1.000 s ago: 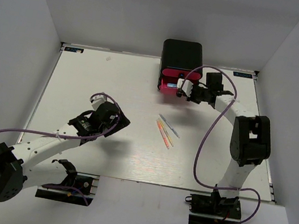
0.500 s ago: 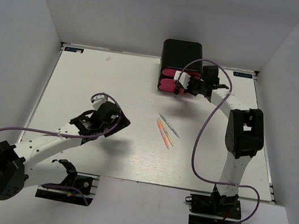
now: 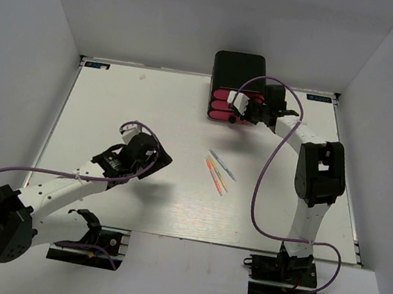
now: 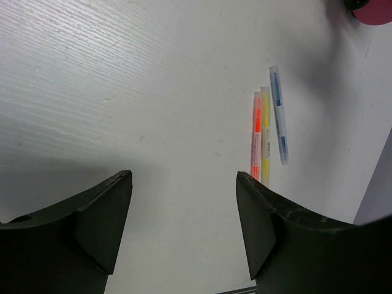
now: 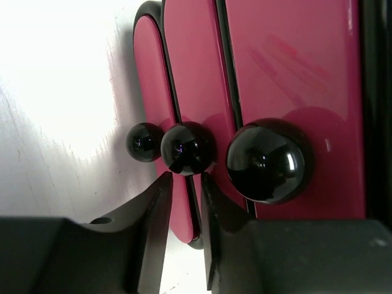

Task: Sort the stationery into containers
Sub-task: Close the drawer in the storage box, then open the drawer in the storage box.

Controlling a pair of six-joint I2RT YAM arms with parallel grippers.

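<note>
The three thin, glossy pens (image 3: 216,175), pink, yellow and grey-blue, lie side by side on the desk (image 3: 136,99), well apart from the smooth pink drawers (image 5: 196,61), all seemingly shut in their rounded black cabinet (image 3: 240,67). Your right tool (image 5: 184,180), fingers pressed nearly together at the middle knob (image 5: 187,149), may slip off that small polished ball, or drag the whole cabinet if you pull. Your left tool (image 4: 184,177) hangs spread wide short of the pens, which could roll or come up two at once.
</note>
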